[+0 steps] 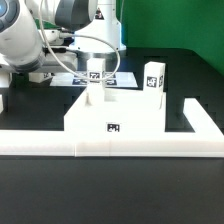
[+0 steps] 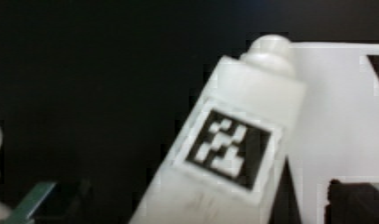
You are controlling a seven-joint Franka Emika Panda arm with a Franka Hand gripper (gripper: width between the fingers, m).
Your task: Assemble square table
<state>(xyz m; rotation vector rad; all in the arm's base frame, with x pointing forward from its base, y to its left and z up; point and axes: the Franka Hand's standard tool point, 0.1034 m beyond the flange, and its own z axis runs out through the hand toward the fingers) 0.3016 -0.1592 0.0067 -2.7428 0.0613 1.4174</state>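
You're at a leg (image 1: 95, 95) beside the panel (image 1: 125, 112), gripper (image 1: 36, 72) jaws open around it, likely needing hole alignment then twisting.

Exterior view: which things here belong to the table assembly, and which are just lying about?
Belongs to the job:
- square panel
- leg at the gripper
- second leg, upright toward the exterior view's right

Just lying about:
- L-shaped rail
- marker board

Claw (image 1: 36, 72) at leg (image 1: 95, 90) beside white panel (image 1: 130, 112), second leg (image 1: 154, 76) upright nearby
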